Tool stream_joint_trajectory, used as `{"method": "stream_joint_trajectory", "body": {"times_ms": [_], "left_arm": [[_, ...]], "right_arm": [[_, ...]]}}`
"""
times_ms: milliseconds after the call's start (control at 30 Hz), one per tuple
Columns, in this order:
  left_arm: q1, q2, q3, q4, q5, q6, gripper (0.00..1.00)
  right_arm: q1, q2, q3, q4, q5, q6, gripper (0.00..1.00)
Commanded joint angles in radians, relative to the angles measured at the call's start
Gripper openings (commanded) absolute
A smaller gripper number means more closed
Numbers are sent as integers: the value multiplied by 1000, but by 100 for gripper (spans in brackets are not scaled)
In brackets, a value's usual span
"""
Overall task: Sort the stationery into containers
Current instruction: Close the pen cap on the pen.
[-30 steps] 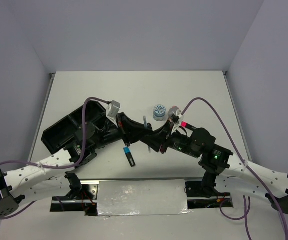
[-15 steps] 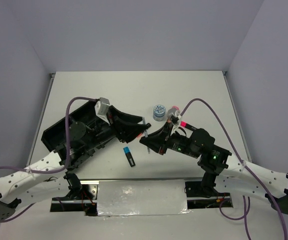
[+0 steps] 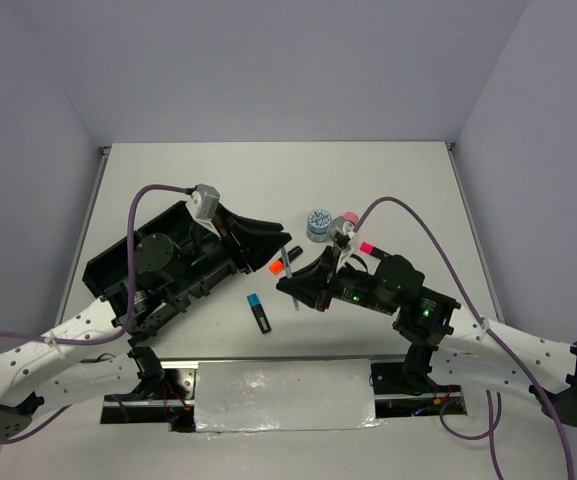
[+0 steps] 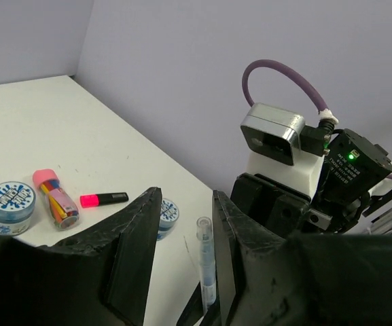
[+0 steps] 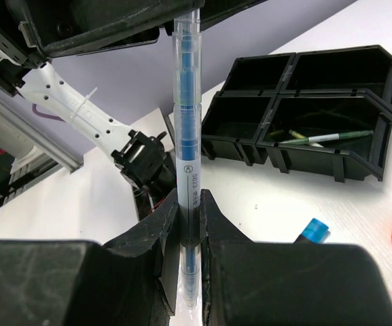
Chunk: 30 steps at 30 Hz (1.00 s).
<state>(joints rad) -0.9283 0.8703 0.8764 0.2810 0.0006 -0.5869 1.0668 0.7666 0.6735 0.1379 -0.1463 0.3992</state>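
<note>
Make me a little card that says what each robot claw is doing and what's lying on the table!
Right claw: shut on a clear thin plastic pen with blue inside
Left claw: open around that pen
Black plastic tray with compartments: thin pale pens in one compartment
On the white table: blue-capped black highlighter, orange-capped black highlighter, pink-capped black highlighter

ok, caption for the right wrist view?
Right tool pinching a clear blue pen upright, black organiser tray behind it.
</note>
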Motion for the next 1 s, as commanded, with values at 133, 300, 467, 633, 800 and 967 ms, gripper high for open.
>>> {"method": "stream_joint_trajectory", "body": {"times_ms": [133,300,467,633,800,967], "left_arm": [[-3,2,-10,49,51,-42,35],[-3,9,-33,54,81,-68,0],[-3,22,-74,84,122,-119,0],[-23,19,-169,141,150,-165,0],[-56,6,-220,138,127,-160,0],[-69,-27,-228,48,51,-136,0]], "right_arm": [[-1,13,75,0,36,-26,0],[-1,23,121,-26,54,-46,0],[-5,81,281,-104,106,-118,0],[-21,233,570,-201,94,-200,0],[-24,329,785,-256,96,-232,0],[-24,344,835,-261,30,-221,0]]}}
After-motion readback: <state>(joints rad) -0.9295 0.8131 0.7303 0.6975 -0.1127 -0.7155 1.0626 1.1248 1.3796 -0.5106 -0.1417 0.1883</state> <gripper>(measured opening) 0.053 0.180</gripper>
